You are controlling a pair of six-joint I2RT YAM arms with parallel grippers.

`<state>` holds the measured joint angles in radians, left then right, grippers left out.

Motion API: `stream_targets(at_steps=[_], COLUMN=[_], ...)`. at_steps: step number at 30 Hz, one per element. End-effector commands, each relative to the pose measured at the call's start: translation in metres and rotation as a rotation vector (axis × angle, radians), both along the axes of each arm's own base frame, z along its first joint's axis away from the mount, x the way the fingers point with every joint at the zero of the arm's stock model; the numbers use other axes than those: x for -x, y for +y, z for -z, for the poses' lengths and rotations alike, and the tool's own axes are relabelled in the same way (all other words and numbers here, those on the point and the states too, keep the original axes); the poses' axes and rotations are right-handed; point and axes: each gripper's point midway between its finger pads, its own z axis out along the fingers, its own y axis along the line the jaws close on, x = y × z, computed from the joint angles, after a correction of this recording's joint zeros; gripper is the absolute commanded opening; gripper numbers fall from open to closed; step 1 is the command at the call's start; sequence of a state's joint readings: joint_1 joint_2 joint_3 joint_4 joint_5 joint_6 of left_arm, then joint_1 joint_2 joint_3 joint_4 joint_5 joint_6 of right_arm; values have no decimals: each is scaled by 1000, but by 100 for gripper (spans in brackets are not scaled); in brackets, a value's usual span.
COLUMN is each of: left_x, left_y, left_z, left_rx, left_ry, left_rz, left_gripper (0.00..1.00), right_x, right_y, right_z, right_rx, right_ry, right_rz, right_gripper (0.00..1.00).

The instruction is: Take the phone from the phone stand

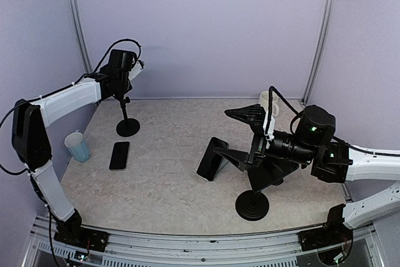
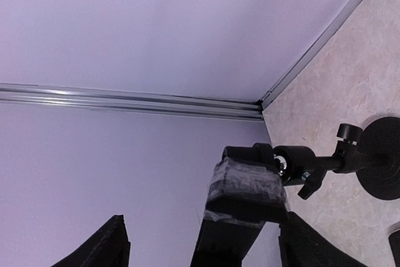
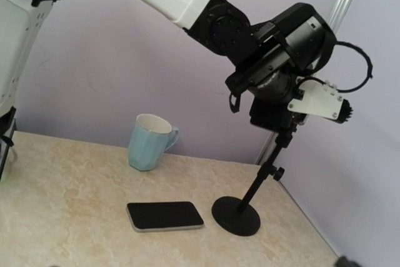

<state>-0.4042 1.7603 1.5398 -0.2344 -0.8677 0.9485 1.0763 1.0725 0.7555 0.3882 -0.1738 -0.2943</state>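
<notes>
The black phone [image 1: 119, 155] lies flat on the table, screen up, just in front of the back-left phone stand [image 1: 127, 126]; it also shows in the right wrist view [image 3: 165, 216], left of the stand's round base [image 3: 235, 216]. My left gripper [image 1: 123, 84] is at the top of that stand. In the left wrist view its jaws [image 2: 203, 220] stand apart around the taped holder head [image 2: 247, 189], with the right finger [image 2: 312, 242] close against it and the left finger [image 2: 106, 242] well clear. My right gripper [image 1: 234, 114] is open and empty above mid-table; its fingertips just show at the bottom edge of its own view.
A light blue cup [image 1: 77, 146] stands at the left edge, beside the phone. A white cup [image 1: 269, 101] stands at the back right. A second black stand [image 1: 252, 205] sits front right, its holder [image 1: 212, 159] tilted above its base, under my right arm.
</notes>
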Motion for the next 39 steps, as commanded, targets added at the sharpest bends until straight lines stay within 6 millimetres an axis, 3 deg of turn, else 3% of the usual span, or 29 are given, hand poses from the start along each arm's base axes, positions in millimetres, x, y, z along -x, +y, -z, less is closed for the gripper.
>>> stream_targets(at_steps=[1, 2, 3, 11, 18, 24, 29, 32, 35, 39], left_x=[17, 20, 23, 55, 91, 117, 139, 149, 153, 170], left_y=[-6, -10, -12, -36, -58, -69, -99, -104, -115, -140], left_z=[-4, -3, -1, 10, -15, -51, -77, -91, -91, -78], left_rx=[58, 64, 73, 155, 333, 517, 805, 990, 1077, 1013], left_ry=[12, 21, 32, 82, -27, -210, -288, -354, -332, -357], left_rz=[16, 25, 34, 72, 100, 98, 182, 203, 255, 324], left_gripper=[88, 97, 99, 99, 99, 99, 99, 99, 99, 99], right_x=[0, 0, 0, 1, 0, -1, -9, -15, -24, -39], right_y=[-2, -3, -3, -3, -3, -2, 0, -1, -5, -20], right_z=[-21, -22, -22, -24, -24, -24, -24, -26, -29, -37], right_rx=[-48, -48, -48, -51, -54, -59, -56, -61, -75, -114], right_ry=[-23, -21, -21, -15, -9, 6, 34, 59, 95, 150], right_rz=[-3, -5, -6, -11, -5, -3, 17, 30, 47, 71], right_gripper=[94, 94, 94, 94, 94, 94, 95, 95, 95, 96])
